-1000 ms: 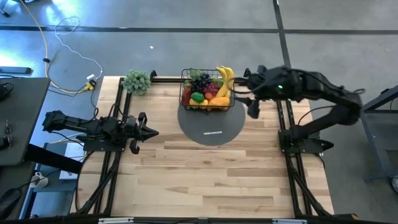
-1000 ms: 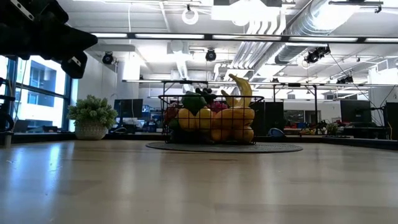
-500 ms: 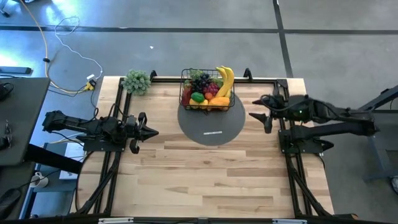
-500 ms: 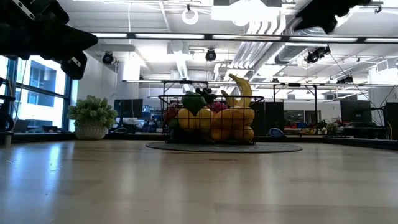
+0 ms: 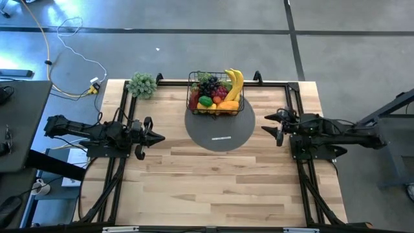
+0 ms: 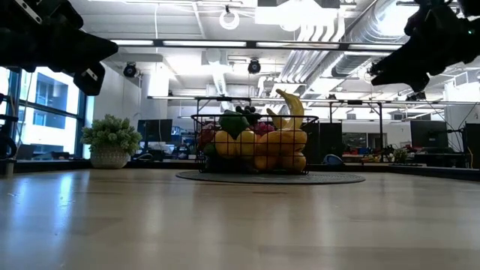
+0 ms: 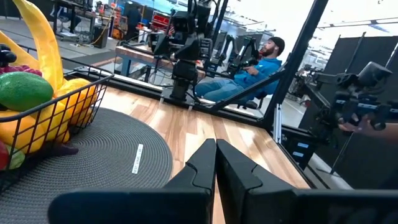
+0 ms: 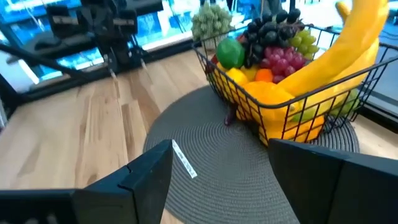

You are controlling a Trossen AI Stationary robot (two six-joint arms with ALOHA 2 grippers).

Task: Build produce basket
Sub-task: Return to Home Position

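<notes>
Filling looks finished. The basket (image 5: 215, 97) stands heaped with produce (image 5: 217, 96) on the round grey mat (image 5: 200, 133) at the far middle of the table (image 5: 213, 188). A banana (image 5: 234, 81) leans up over its right rim, and dark grapes (image 5: 208, 83) lie on top. No loose fruit shows on the table, and both arms lie back at their own sides, seemingly to leave the display clear.

The right tool (image 5: 270, 124) hangs over the table's right edge, well apart from the basket. Its fingers (image 8: 149, 171) are spread wide with nothing between them. Its wrist camera looks across the mat at the basket (image 8: 292, 106), which suits an arm backing straight away from a last drop.

The left tool (image 5: 158, 137) sits at the left side, pointing toward the mat. Its fingers (image 7: 205, 171) are pressed together and empty, the pose of an arm that waits. A pale leafy bunch (image 5: 142, 84) sits at the far left corner, outside the basket.

Against the view one second ago, the right tool has drawn back. Then it reached out just beside the basket's right rim; half a second ago it was partway home; now its arm is folded lower and nearer its base. The low view showed none of it a second ago and now has its dark bulk at the upper right. Basket, produce, mat and left tool are unchanged.
</notes>
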